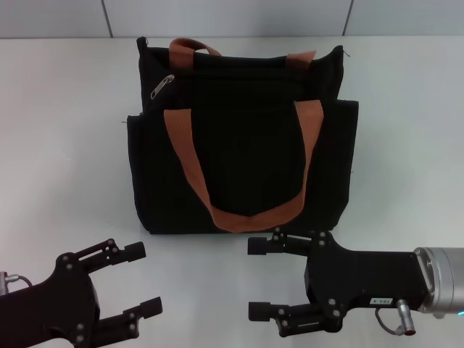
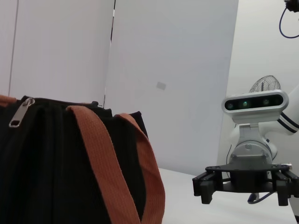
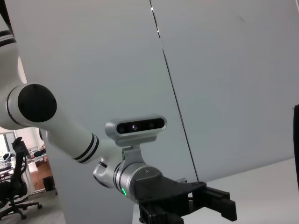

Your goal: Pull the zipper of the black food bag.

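Left pincer [image 1: 141, 279] and right pincer [image 1: 261, 279], both spread apart, hover over the white counter [image 1: 65, 145] before the boxy black fabric food bag [image 1: 243, 138]; its small silver zipper [image 1: 162, 85] lies untouched near the top left corner.

We see a white counter [image 1: 65, 145] spreading across the whole head view, its far edge meeting a pale wall [image 1: 232, 16] split by thin dark vertical seams. In the left wrist view that wall [image 2: 173, 70] rises in flat light panels, with a small round wire fan [image 2: 264, 85] showing at the far side. In the right wrist view we make out a black office chair [image 3: 15, 186] on castors, standing on a grey floor beside some brown clutter too small to identify.
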{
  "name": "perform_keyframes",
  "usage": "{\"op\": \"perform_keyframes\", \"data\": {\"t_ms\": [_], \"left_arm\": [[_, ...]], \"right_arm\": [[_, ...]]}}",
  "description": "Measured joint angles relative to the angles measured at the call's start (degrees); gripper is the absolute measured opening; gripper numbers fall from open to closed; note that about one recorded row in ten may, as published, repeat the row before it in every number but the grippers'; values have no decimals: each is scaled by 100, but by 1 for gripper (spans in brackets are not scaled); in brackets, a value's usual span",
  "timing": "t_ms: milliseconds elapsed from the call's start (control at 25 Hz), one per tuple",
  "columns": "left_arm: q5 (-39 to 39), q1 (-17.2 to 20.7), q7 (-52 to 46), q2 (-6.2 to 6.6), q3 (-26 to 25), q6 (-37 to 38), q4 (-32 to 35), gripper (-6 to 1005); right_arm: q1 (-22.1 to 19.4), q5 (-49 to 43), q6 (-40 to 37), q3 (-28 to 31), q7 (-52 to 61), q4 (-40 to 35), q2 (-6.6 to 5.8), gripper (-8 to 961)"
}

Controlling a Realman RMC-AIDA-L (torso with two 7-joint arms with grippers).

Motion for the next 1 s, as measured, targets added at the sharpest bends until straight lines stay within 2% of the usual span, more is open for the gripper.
{"op": "perform_keyframes", "data": {"t_ms": [480,640,680,720,800,880,1000], "left_arm": [[-68,-7,46,-78,-57,-24,-66,755],[-495,-26,52,-82,-1345,-293,-635,755],[-495,-26,52,-82,-1345,-293,-635,755],[-807,-78,-10,-84,-1983,-573,-850,755],[-921,-135,-76,-82,-2199,-756,-927,755],[-1086,-316,-227,-77,-2472,-1277,-1018,755],[-1017,-696,-296,-78,-2393,-2043,-1051,755]], "right_arm": [[61,47,51,0,6,18,0,838],[86,47,67,0,1,85,0,838],[90,46,74,0,-7,104,0,838],[93,48,81,0,-19,120,-1,838],[103,82,111,0,-51,167,0,838],[126,149,165,-2,-76,224,-1,838],[145,187,210,-9,-79,254,-1,838]]}}
